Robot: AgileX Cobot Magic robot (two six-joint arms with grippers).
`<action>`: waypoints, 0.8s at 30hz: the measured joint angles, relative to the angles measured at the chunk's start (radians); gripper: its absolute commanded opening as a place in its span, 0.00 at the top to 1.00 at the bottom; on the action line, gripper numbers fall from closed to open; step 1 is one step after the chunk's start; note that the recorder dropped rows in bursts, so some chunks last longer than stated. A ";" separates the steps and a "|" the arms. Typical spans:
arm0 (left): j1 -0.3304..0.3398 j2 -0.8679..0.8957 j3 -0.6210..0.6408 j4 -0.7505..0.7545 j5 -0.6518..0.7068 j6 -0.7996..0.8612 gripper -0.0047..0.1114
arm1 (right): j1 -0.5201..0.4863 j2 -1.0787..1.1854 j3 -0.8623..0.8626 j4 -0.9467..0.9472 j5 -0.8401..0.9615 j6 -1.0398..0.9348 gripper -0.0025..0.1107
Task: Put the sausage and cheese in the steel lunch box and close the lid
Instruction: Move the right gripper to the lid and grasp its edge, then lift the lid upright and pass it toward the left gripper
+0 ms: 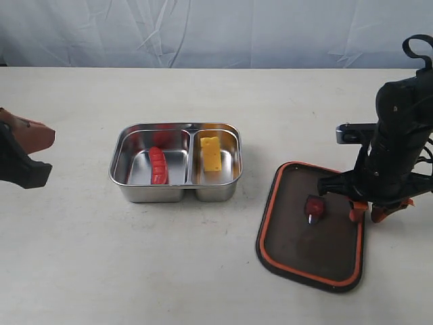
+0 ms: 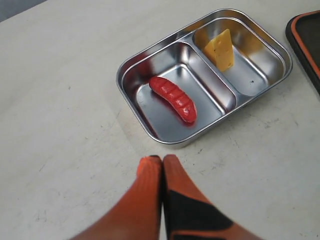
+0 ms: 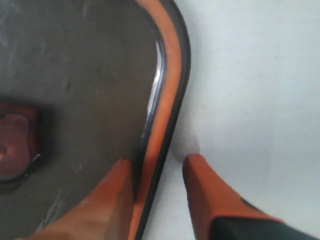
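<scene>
Lid [image 3: 70,85] rim straddled by right pincer [image 3: 159,167] — plain only in wrist view.

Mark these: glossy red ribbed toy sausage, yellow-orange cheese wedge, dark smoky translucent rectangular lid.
Glossy red toy sausage [image 2: 173,99], left wrist view, mid ribbed top.
Yellow-orange cheese wedge [image 1: 211,154], exterior view, centre of upper face.
Dark translucent lid [image 1: 304,247], exterior view, bare panel below its tab.

No legible text or markings.
</scene>
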 measured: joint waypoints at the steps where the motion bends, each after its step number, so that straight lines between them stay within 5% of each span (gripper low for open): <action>1: 0.000 0.002 0.000 -0.001 0.000 0.000 0.96 | 0.000 0.000 0.000 0.002 0.000 0.000 0.76; 5: 0.000 0.016 0.000 -0.008 0.002 0.000 0.96 | 0.000 0.000 0.000 0.002 -0.002 0.000 0.98; 13: 0.000 0.021 0.000 -0.081 0.004 0.000 0.92 | 0.000 0.000 0.000 0.002 -0.002 0.000 0.98; 18: 0.000 0.021 0.000 -0.413 0.059 0.129 0.60 | 0.000 -0.085 0.002 0.000 -0.021 0.000 0.98; 24: 0.000 0.026 0.000 -0.737 0.062 0.271 0.57 | 0.000 -0.253 0.002 -0.021 -0.021 -0.002 0.98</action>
